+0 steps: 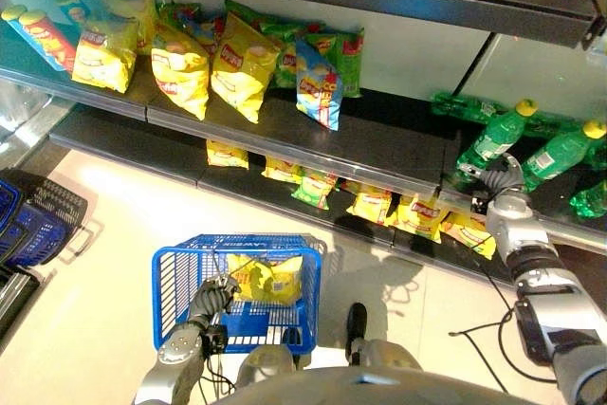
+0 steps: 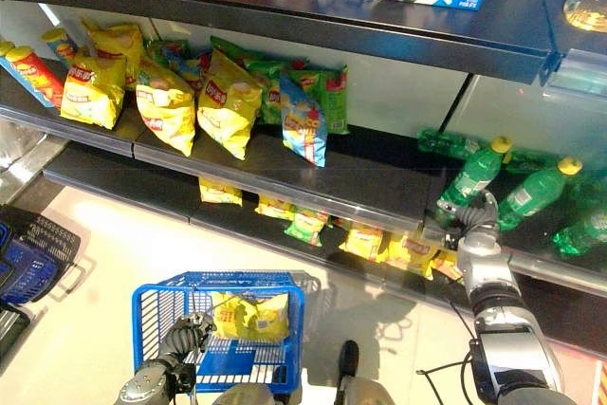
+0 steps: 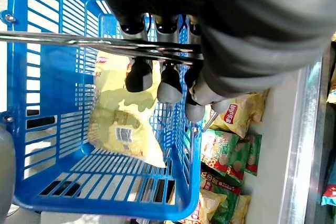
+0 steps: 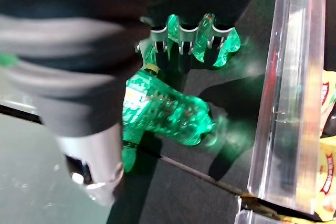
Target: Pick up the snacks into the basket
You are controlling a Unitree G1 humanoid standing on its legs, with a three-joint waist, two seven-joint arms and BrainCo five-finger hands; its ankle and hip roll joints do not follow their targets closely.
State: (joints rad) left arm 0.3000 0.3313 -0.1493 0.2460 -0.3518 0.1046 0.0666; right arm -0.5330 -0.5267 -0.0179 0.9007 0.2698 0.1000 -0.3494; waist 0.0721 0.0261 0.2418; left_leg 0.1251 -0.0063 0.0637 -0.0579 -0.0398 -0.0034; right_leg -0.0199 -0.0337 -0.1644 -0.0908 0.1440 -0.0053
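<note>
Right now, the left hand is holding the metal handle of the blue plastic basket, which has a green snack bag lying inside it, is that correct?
Not quite: the snack bag inside the blue plastic basket is yellow, not green, as the left wrist view shows. The green bags lie outside it on the shelf. The rest holds: the left hand is curled round the metal handle.

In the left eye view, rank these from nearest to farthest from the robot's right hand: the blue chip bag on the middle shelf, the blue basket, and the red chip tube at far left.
Measured from the right hand, at the green bottles on the right:
1. Blue chip bag, mid-shelf, to its left.
2. Blue basket, down on the floor side, held by the left hand.
3. Red chip tube, at the shelf's far left end.
</note>
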